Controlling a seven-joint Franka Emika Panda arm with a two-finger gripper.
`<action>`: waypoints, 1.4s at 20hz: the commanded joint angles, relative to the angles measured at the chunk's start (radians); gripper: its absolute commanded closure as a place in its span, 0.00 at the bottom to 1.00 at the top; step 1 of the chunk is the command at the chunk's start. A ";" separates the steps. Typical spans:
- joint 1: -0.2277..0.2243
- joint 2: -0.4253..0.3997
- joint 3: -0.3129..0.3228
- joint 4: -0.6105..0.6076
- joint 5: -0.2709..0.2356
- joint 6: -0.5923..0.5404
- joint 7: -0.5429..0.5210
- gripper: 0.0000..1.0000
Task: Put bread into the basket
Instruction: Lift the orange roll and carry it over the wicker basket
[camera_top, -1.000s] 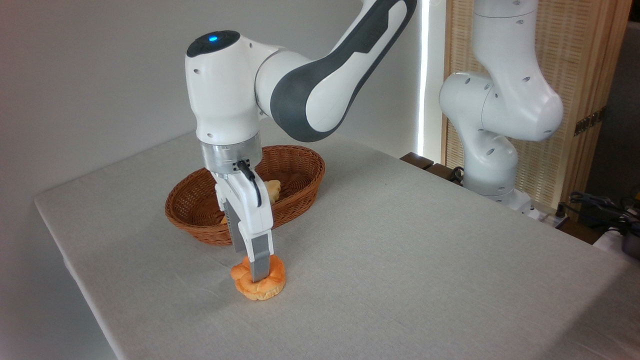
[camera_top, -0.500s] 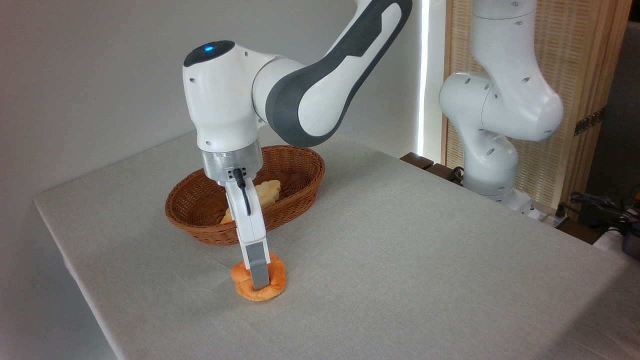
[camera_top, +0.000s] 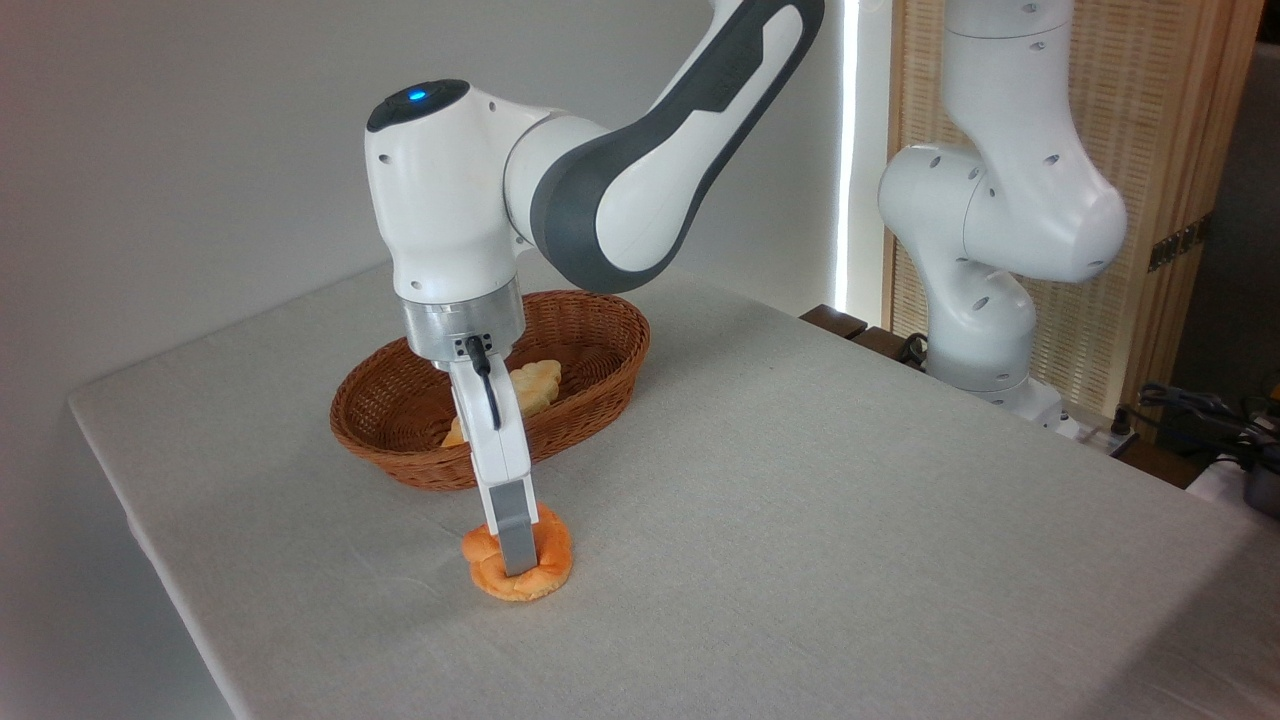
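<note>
Where the cloth-covered table (camera_top: 800, 520) lies flat and pale grey with a fine weave, the bread (camera_top: 515, 563) sits on it, a small round bun of orange-golden colour with a lumpy, knotted top and a paler underside. The pincer (camera_top: 517, 556) points straight down onto the bun, its grey metal finger (camera_top: 515, 528) pressed against the near face of the crust; the second finger is hidden behind, and the pincer is only starting to close around the bread, which rests on the table. Just behind it stands the basket (camera_top: 600, 380), an oval of brown woven wicker with shallow, ribbed sides. Inside the basket lies a paler, yellowish ridged loaf (camera_top: 530, 385), partly hidden by the pincer's smooth white housing. Glossy white and dark grey shells form the rounded arm (camera_top: 600, 190) above.
</note>
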 joint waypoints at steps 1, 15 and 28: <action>0.001 0.004 0.000 -0.008 0.002 0.024 0.018 0.86; 0.006 -0.054 0.002 0.300 -0.141 -0.474 -0.157 0.70; -0.010 0.007 -0.155 0.289 -0.207 -0.418 -0.637 0.10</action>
